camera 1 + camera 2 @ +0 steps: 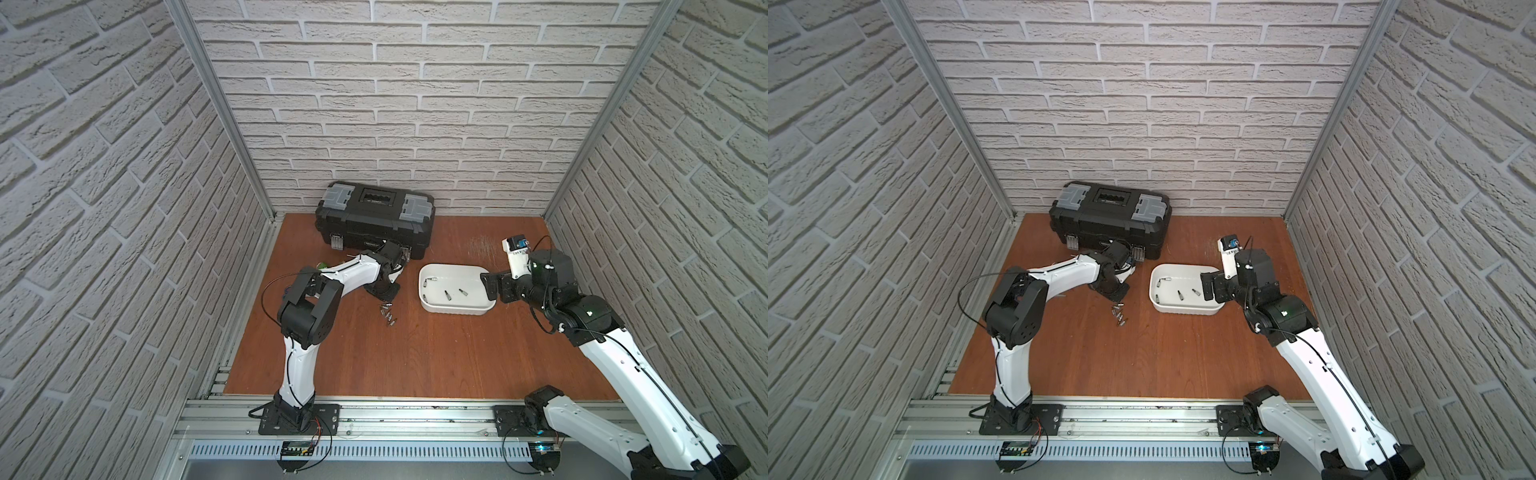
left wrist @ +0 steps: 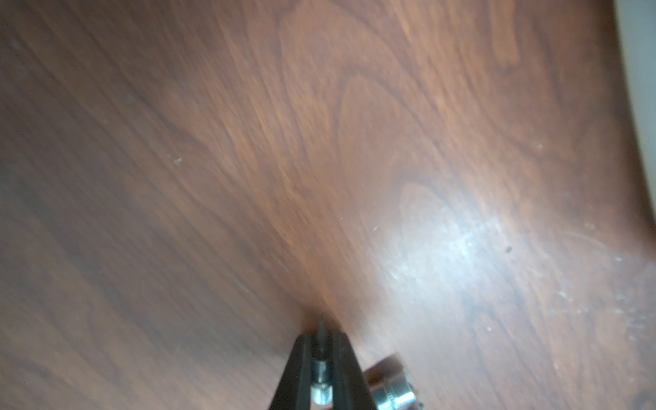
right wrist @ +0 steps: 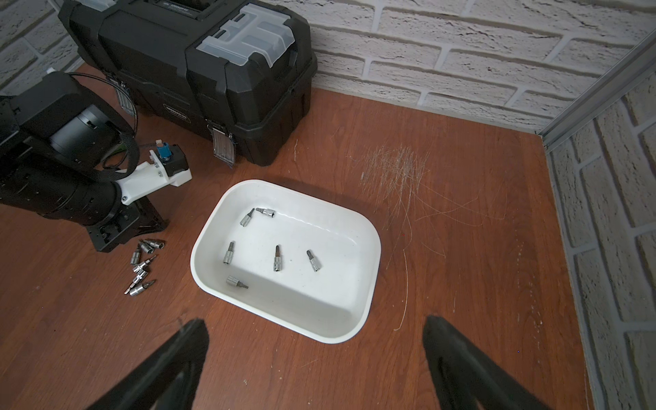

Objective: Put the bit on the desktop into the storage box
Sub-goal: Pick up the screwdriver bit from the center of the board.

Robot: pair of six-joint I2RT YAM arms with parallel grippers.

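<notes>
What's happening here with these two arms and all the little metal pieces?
The left gripper is shut on one bit beside the loose cluster on the desktop. The white storage box already holds six bits. The right gripper hovers open near the box, holding nothing.

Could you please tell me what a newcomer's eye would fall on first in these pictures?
The black toolbox against the back brick wall stands out first, then the white storage box to its right and nearer the front, with six silver bits scattered inside. Next comes the left pincer, shut on a bit down at the desktop, beside a huddle of loose bits.
</notes>
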